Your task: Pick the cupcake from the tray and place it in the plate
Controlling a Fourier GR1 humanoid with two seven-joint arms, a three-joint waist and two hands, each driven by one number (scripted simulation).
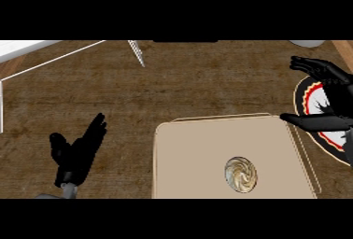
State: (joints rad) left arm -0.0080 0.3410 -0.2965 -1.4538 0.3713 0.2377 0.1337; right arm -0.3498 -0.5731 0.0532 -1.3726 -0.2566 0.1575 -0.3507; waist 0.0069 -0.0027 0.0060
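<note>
No readable text, labels, brands, numbers or signs anywhere.

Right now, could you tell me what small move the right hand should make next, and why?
Probably bring the right hand down and left toward the cupcake. The hand is open and holds nothing, hovering over the plate at the right edge, while the cupcake sits untouched on the tray.
</note>
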